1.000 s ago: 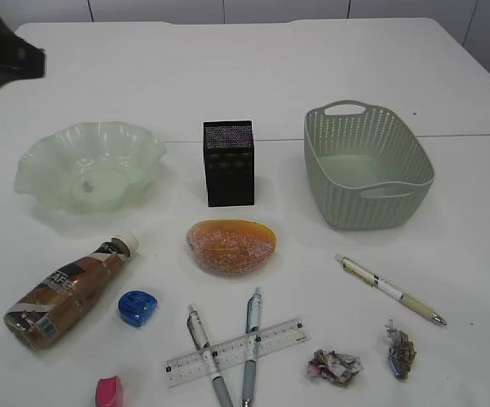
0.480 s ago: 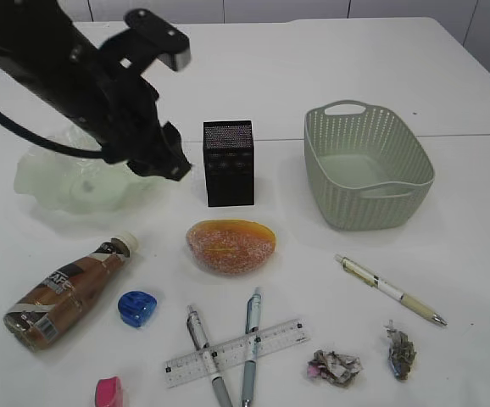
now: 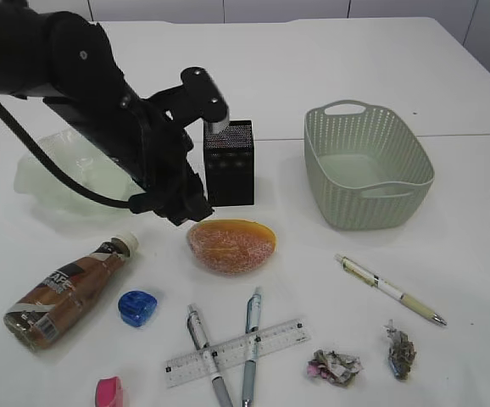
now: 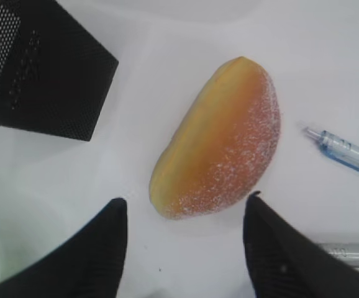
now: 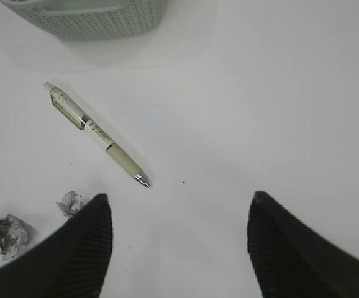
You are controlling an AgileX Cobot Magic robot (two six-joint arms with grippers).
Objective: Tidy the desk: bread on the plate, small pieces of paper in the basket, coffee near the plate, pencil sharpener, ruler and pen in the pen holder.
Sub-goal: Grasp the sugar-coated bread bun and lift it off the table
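Observation:
The sugared bread [image 3: 231,246] lies in front of the black mesh pen holder [image 3: 230,165]. My left gripper [image 3: 186,208] hovers open at the bread's left end; in the left wrist view the bread [image 4: 220,146] lies just beyond the open left gripper [image 4: 186,202]. The arm covers part of the green plate [image 3: 37,178]. The coffee bottle [image 3: 67,292] lies on its side, beside a blue pencil sharpener [image 3: 137,308]. A ruler [image 3: 236,350] crosses two pens [image 3: 251,339]. My right gripper [image 5: 179,198] is open over bare table near a third pen [image 5: 99,135] and paper scraps [image 5: 5,233].
The green basket [image 3: 368,165] stands at the back right. Two crumpled paper pieces [image 3: 334,366] lie at the front right. A pink sharpener [image 3: 108,392] sits at the front edge. The cream pen [image 3: 389,290] lies in front of the basket.
My left arm swung in from the upper left, passed over the plate, and came down to the right, stopping at the bread's left end. Nothing on the table moved.

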